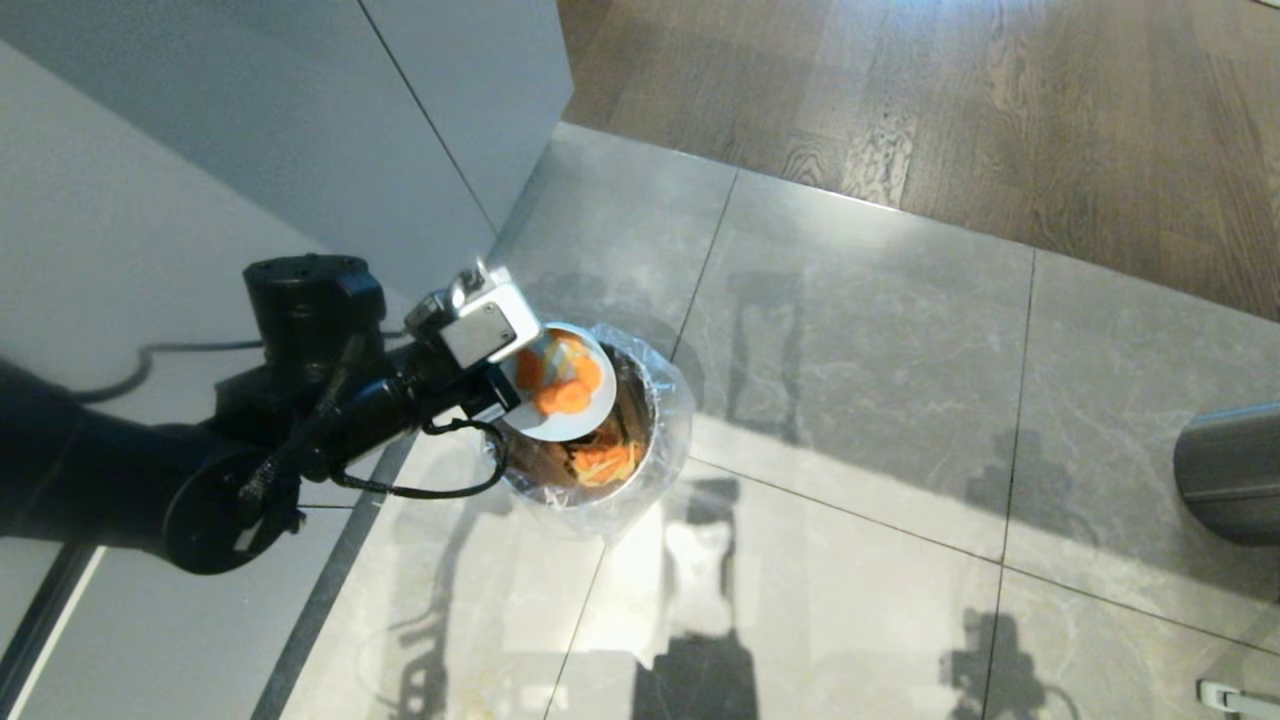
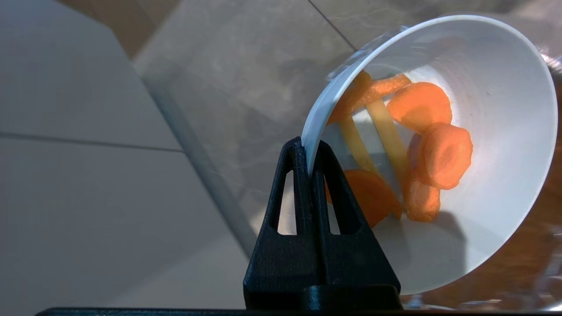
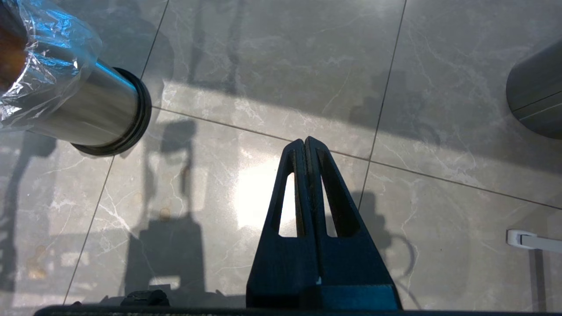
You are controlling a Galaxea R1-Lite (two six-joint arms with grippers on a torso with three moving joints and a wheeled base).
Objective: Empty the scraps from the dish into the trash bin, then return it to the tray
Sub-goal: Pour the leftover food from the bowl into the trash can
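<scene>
My left gripper (image 2: 307, 147) is shut on the rim of the dish (image 2: 496, 145), a small bowl with a white inside. The dish (image 1: 585, 420) is held nearly level over the mouth of the trash bin (image 1: 660, 440), a small metal bin lined with a crinkled clear bag. The scraps (image 2: 421, 145), orange carrot slices and pale yellowish strips, still lie inside the dish (image 1: 560, 375). More orange scraps (image 1: 600, 462) lie in the bin. In the right wrist view the trash bin (image 3: 92, 116) shows its steel wall and black base. My right gripper (image 3: 306, 141) hangs shut and empty above the floor. The tray is out of view.
A grey cabinet wall (image 1: 250, 120) stands at the left behind my arm. A brushed-steel cylinder bin (image 1: 1230, 470) stands at the right edge on the grey tiled floor (image 1: 860, 330); it also shows in the right wrist view (image 3: 535, 96). Wood flooring (image 1: 950, 90) lies beyond.
</scene>
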